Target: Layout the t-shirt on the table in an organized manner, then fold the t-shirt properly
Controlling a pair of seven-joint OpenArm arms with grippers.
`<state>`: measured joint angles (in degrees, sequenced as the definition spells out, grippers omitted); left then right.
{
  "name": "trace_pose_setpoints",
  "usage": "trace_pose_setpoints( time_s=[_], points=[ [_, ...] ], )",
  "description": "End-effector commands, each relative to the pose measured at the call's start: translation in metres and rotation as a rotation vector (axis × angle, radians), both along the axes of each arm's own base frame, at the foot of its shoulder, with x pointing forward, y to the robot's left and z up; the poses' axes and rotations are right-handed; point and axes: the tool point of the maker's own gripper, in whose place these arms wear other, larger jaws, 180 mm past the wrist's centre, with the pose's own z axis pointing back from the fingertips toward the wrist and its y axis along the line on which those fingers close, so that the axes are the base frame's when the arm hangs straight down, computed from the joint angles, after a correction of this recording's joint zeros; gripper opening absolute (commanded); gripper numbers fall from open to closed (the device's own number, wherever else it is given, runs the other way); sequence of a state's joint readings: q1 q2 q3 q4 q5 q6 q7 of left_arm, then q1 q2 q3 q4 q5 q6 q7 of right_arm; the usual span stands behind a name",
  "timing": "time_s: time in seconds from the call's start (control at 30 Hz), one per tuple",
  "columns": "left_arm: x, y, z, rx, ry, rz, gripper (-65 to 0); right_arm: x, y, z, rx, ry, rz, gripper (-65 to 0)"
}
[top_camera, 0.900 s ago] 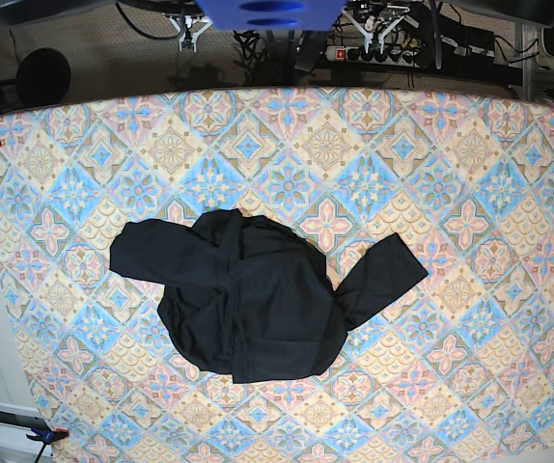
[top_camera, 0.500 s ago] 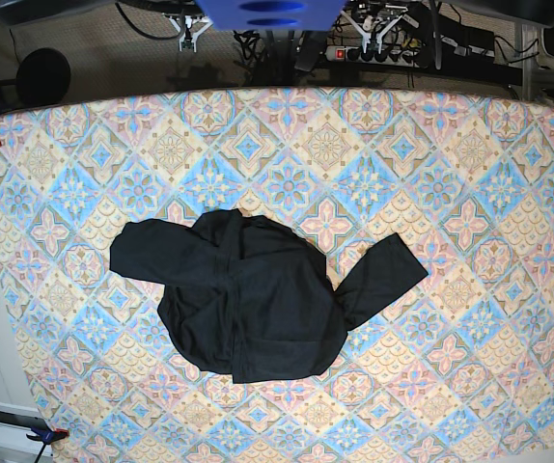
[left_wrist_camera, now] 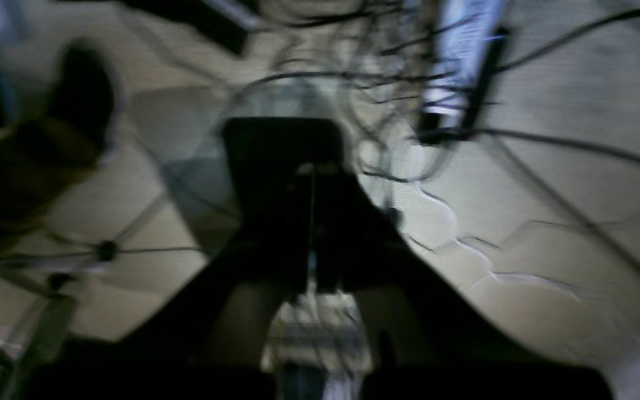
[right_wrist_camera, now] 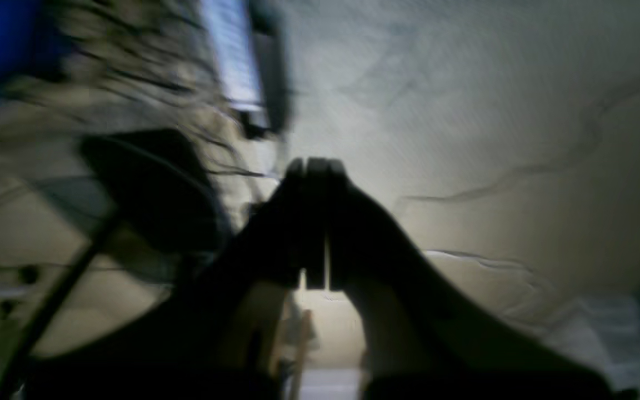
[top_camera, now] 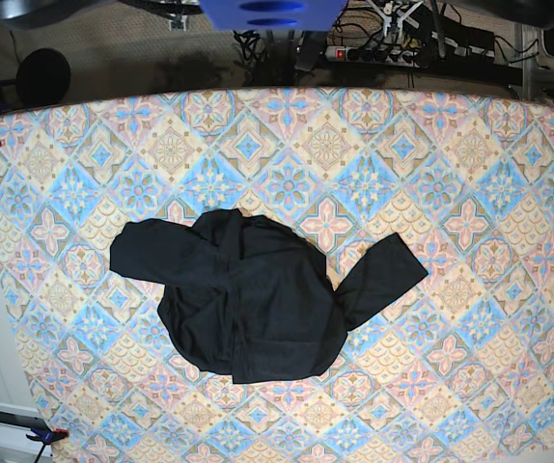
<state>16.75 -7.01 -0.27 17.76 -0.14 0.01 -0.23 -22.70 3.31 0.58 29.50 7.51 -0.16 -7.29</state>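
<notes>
Nothing has moved on the tabletop (top_camera: 470, 145): the t-shirt (top_camera: 248, 294) lies bunched near its middle, one sleeve out to each side. Both end effectors, left (left_wrist_camera: 313, 172) and right (right_wrist_camera: 315, 166), are closed, empty, away from it.

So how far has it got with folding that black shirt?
Nothing looks done yet. The t-shirt lies in a rumpled heap on the table, one sleeve sticking out to each side. Nothing is in hand: the left tool and right tool are shut, empty and off the table. Spreading it flat and all the folding remain.
</notes>
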Motion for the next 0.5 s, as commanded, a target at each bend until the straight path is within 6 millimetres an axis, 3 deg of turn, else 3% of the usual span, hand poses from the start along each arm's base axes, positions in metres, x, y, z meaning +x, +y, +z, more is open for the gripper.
trace_pose_setpoints(
  time_s=[0.0, 0.27, 0.47],
  points=[
    [-0.003, 0.009, 0.005, 0.012, -0.015, -0.020, -64.8, 0.002, -0.005, 0.003, -0.006, -0.027, 0.003, -65.0],
    [0.000, 0.050, 0.046, 0.060, -0.152, -0.115, -64.8, -0.016, -0.045, 0.032, -0.053, -0.082, -0.020, -65.0],
    [0.013, 0.054, 0.092, 0.053, -0.274, -0.203, -64.9, -0.006, -0.068, 0.068, -0.050, -0.191, -0.101, -65.0]
  ],
)
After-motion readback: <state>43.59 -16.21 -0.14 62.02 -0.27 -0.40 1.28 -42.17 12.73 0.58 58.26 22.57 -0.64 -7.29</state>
